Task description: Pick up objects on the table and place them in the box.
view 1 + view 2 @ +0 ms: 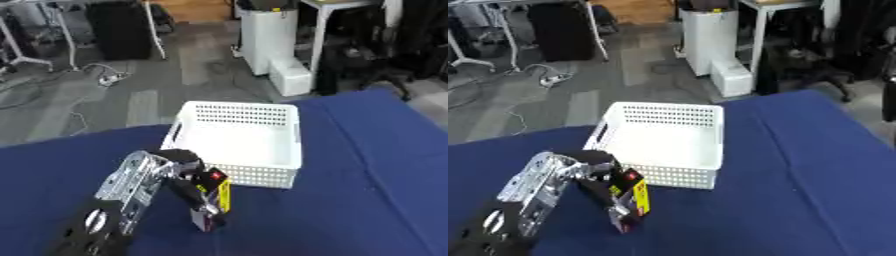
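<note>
Blue table (367,165), white basket (241,142); left hand (188,182) clamped round a small carton (213,200), looks light, stiff, side-gripped.

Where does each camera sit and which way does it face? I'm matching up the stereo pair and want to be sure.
Left eye view: in the robot's head, looking down and forward over the blue table at the white basket; the left hand, curled round a black and yellow box, comes in from the lower left.
Right eye view: beside it in the head, same aim; the same arm shows, shifted left.
Shared: basket, held box, table and the room floor beyond; no right hand in either.
</note>
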Robot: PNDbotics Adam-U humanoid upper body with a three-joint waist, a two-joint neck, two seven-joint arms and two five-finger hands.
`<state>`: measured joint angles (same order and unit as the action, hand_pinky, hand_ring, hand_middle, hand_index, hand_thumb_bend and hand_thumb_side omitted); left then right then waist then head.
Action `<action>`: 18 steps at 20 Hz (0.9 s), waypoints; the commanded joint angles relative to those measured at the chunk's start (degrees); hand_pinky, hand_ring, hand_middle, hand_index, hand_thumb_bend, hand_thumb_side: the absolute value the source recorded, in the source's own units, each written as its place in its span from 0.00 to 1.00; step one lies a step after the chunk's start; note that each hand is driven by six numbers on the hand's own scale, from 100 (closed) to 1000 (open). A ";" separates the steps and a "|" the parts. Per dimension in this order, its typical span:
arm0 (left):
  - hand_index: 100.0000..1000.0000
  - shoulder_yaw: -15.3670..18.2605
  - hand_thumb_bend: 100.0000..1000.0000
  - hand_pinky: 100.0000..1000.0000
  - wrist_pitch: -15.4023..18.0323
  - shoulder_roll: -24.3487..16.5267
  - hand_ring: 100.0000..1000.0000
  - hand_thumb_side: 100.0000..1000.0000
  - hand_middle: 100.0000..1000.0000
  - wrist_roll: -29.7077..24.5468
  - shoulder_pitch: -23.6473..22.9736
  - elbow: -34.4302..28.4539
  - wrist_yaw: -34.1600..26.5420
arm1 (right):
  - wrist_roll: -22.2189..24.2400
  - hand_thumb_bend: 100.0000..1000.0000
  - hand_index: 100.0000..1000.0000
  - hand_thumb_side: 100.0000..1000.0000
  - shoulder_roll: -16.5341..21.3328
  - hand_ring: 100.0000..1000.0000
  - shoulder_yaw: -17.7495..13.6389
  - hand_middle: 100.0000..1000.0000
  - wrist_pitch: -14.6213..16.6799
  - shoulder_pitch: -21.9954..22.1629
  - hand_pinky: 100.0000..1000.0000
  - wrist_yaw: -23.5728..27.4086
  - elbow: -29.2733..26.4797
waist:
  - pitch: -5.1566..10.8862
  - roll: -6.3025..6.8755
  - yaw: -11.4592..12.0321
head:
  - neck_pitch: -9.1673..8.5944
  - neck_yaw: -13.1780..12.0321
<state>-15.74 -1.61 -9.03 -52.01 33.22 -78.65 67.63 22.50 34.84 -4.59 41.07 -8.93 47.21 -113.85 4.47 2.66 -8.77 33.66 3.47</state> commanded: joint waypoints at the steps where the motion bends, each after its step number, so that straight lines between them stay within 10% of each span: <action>1: 0.67 0.73 0.91 0.16 -0.06 -0.17 0.52 0.72 0.59 0.05 0.75 0.26 0.71 | 5.28 0.00 0.41 1.00 1.59 0.20 -0.33 0.32 4.91 -1.06 0.10 0.23 -0.74 | 0.23 -0.30 -0.07 | -0.66 -0.43; 8: 0.65 1.25 0.88 0.17 -0.20 -0.43 0.53 0.58 0.58 0.05 0.94 1.51 3.03 | 5.41 0.00 0.41 1.00 1.60 0.20 -0.32 0.32 4.96 -1.01 0.10 0.32 -0.74 | 0.25 -0.33 -0.03 | -0.65 -0.48; 14: 0.46 2.07 0.38 0.01 0.35 -0.36 0.35 0.62 0.37 1.06 0.81 -0.46 4.25 | 5.50 0.00 0.41 1.00 1.57 0.20 -0.33 0.32 4.96 -1.01 0.10 0.35 -0.74 | 0.22 -0.34 0.00 | -0.62 -0.40; 18: 0.38 1.92 0.25 0.00 1.43 -0.55 0.22 0.66 0.25 3.78 0.58 -1.22 4.89 | 5.52 0.00 0.41 1.00 1.57 0.20 -0.32 0.32 4.93 -1.04 0.10 0.40 -0.74 | 0.22 -0.33 -0.03 | -0.65 -0.42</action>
<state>-14.33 -0.36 -9.02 -49.13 33.22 -78.38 72.03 22.73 34.84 -4.59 40.85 -8.93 47.37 -113.85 4.42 2.66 -8.76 33.66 3.47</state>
